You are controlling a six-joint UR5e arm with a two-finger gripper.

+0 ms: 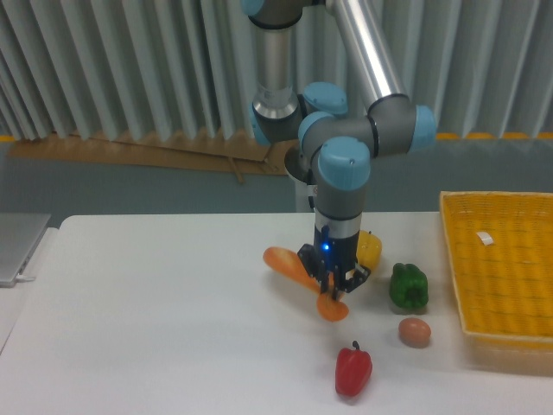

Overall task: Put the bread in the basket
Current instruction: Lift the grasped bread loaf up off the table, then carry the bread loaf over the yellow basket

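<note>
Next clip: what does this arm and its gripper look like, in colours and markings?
The arm has shiny silver tubes, grey joint housings and light-blue caps. The wrist segment is grey above a silver band. The gripper is small and black with short dark fingers and a blue light glowing on its body. No cables show.
</note>
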